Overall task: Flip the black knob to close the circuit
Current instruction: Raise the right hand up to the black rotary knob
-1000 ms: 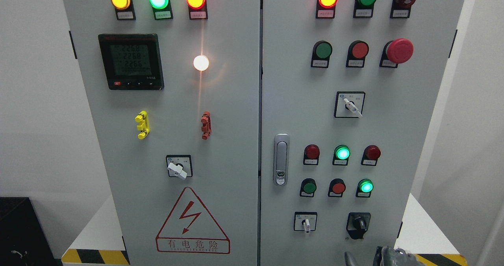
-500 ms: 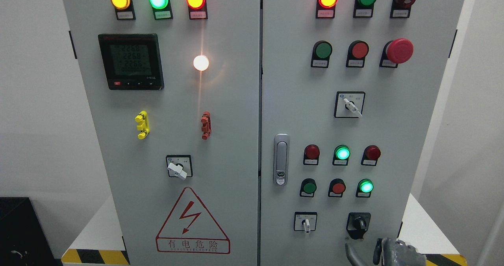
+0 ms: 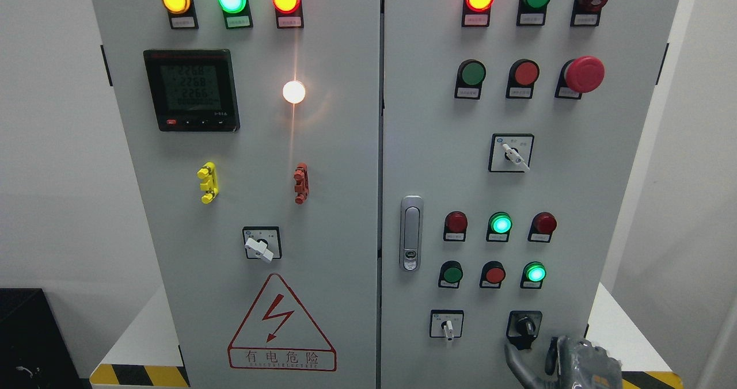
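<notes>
On the left door, the meter (image 3: 192, 90) is showing lit digits, and three lamps are glowing above it. A white lamp (image 3: 294, 91) is shining to its right. Lower down, a white switch (image 3: 260, 245) is pointing down-right above the warning triangle (image 3: 281, 325). No left hand is showing.

On the right door, the handle (image 3: 410, 233) is sitting near the door's left edge. Two green lamps (image 3: 500, 224) are glowing among the lower buttons. The small white switch (image 3: 447, 324) is sitting at the bottom, and the black knob (image 3: 524, 324) is sitting just to its right, in the door's lower right area, its grip standing roughly upright.

The right hand (image 3: 567, 363) is entering at the bottom edge, just below and right of the knob. One dark finger (image 3: 518, 361) is extending up-left, its tip lying just under the knob's plate; whether it is touching cannot be told. The fingers are appearing loosely spread and are holding nothing.
</notes>
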Tool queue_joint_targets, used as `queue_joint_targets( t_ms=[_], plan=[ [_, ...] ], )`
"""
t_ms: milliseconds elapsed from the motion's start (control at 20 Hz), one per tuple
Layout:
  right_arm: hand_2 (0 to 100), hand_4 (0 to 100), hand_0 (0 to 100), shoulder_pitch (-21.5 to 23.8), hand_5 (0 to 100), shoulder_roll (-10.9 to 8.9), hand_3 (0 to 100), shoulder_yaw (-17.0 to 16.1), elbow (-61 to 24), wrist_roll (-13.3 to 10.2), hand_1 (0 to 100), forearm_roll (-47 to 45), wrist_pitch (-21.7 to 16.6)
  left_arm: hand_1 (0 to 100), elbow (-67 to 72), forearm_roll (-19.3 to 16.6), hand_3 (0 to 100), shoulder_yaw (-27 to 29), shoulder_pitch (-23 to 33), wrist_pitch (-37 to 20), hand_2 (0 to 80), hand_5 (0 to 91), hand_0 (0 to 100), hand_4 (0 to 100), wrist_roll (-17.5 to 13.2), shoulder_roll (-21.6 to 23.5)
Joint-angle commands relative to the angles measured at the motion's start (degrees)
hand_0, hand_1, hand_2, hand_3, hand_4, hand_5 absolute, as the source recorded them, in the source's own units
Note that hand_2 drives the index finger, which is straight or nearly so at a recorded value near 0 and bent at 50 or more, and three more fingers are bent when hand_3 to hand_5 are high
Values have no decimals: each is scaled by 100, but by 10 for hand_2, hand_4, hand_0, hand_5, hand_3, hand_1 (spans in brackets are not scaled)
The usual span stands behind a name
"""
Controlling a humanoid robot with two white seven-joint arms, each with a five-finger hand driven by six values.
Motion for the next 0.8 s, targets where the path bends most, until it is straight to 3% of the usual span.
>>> queue_joint_targets(
  t_ms=[0, 750],
  plan=[
    [845, 916, 0, -79, 1000, -37, 1000, -82, 184, -10, 38, 9, 1, 556, -167, 0, 0, 0, 132, 4, 0, 0, 120, 0, 1, 0],
    [834, 909, 0, -88, 1000, -108, 1000, -240, 254, -62, 50, 9, 1, 556, -167, 0, 0, 0, 123, 4, 0, 0, 120, 0, 1, 0]
  ],
)
